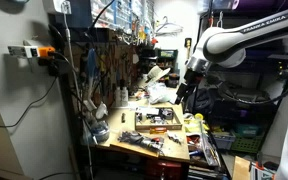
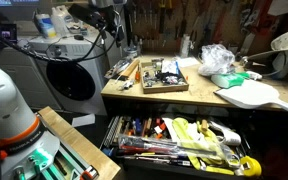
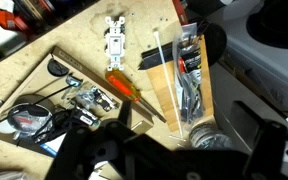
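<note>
My gripper (image 3: 184,135) hangs above the workbench, with its two black fingers wide apart and nothing between them. Below it lie a wooden block (image 3: 174,95) with a clear bag of dark parts (image 3: 190,78), an orange-handled screwdriver (image 3: 119,84), a white zip tie (image 3: 156,50) and a white electrical outlet (image 3: 114,45). A round roll (image 3: 209,142) shows between the fingers, on the bench. In an exterior view the gripper (image 1: 187,90) is well above the bench's far end, touching nothing.
A wooden tray of small parts (image 3: 44,85) sits on the bench and shows in both exterior views (image 1: 156,120) (image 2: 164,75). An open drawer full of tools (image 2: 184,140), a white appliance (image 2: 69,65) and a crumpled plastic bag (image 2: 216,60) are nearby.
</note>
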